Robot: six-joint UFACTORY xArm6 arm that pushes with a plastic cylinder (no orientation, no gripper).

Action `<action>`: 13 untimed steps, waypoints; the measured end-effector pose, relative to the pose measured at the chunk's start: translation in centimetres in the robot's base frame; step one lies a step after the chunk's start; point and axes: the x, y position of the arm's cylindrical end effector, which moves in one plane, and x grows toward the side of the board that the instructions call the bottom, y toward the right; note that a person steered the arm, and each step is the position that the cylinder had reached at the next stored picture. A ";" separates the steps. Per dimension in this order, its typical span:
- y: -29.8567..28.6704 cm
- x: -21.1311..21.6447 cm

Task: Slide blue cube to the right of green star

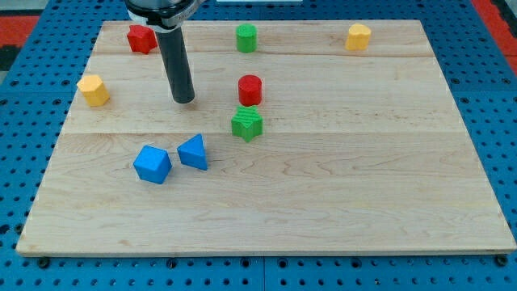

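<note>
The blue cube point(153, 164) sits on the desk point(323, 202) just left of a blue triangular block point(194, 152), below-left of the green star point(247, 123). My tip point(184, 99) hovers behind both, touching nothing; there's no hand.

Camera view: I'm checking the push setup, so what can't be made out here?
- Rod: its upper part and the arm are cut off by the view's top edge.
- Red block: shape unclear, partly hidden behind the rod.
- Far faces of the blue cube and green star: hidden.
</note>
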 end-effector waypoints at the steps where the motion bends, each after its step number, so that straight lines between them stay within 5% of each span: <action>1: 0.0 -0.2; 6: -1.1 0.6; 7: -2.9 8.4; 9: -7.8 11.5; 10: -9.6 16.3; 11: 0.5 17.9; 12: -0.4 18.3; 13: -10.0 15.7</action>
